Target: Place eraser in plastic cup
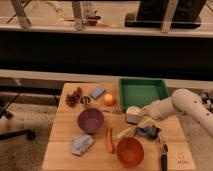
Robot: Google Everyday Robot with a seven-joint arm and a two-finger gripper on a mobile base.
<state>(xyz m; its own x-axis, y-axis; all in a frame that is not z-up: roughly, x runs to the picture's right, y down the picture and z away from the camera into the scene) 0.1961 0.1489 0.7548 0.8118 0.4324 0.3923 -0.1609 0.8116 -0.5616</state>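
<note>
Camera view: claw [144, 125] just beside white cup [132, 114] (grip state unclear); eraser not discernible.

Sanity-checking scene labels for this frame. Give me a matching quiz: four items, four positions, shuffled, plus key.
1. green tray
2. purple bowl
3. orange bowl
4. gripper

A. by the front edge of the table
B. close beside the white cup, on its near side
C. back corner of the table
D. middle of the table

Pairs: 1-C, 2-D, 3-A, 4-B
</note>
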